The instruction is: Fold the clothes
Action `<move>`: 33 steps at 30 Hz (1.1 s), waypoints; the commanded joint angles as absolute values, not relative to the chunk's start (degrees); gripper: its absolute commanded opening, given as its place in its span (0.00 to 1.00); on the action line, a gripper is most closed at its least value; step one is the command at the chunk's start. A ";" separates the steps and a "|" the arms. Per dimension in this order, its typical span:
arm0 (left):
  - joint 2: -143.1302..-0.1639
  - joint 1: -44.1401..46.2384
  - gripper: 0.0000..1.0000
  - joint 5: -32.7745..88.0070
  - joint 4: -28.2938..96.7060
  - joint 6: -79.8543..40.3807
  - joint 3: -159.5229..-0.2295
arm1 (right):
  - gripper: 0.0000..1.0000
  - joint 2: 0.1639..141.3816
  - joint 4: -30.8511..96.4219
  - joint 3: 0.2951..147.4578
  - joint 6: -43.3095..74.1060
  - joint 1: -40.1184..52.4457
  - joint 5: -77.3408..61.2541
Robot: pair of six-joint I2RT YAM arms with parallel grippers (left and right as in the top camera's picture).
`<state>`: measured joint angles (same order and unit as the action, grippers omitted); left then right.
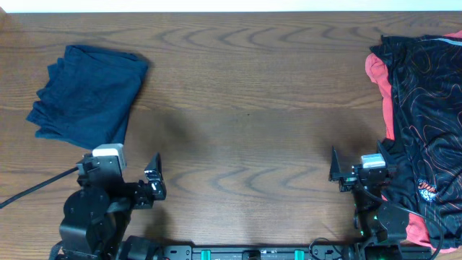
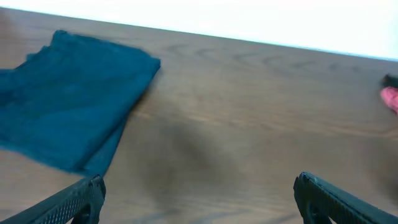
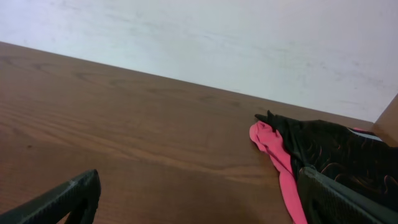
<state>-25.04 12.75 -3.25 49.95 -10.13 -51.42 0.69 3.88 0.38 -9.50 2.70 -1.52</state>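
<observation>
A dark navy-blue cloth garment (image 1: 90,94) lies folded into a rough rectangle at the far left of the table; it also shows in the left wrist view (image 2: 68,112). A black garment with thin orange-pink lines and a pink lining (image 1: 426,108) lies spread and crumpled at the right edge; its corner shows in the right wrist view (image 3: 329,149). My left gripper (image 1: 157,180) is open and empty, near the front, right of and below the navy cloth (image 2: 199,182). My right gripper (image 1: 336,173) is open and empty, just left of the black garment (image 3: 199,177).
The wooden table (image 1: 245,108) stretches between the two garments. A black cable (image 1: 29,189) runs off the left edge near the left arm's base. A pale wall stands behind the table's far edge (image 3: 205,43).
</observation>
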 commanded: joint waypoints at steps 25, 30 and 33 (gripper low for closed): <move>-0.10 3.27 0.98 -5.02 2.39 -6.44 -3.38 | 0.99 0.34 4.12 0.32 -9.91 2.11 -1.52; -0.10 3.22 0.98 -0.36 -1.52 1.50 -0.23 | 0.99 0.34 4.12 0.32 -9.91 2.11 -1.52; -0.10 3.22 0.98 -0.43 3.18 1.37 -0.23 | 0.99 0.34 4.12 0.32 -9.91 2.11 -1.52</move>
<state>-0.58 3.51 -1.65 0.05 -1.69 -0.54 0.69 3.95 0.38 -9.50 2.70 -1.52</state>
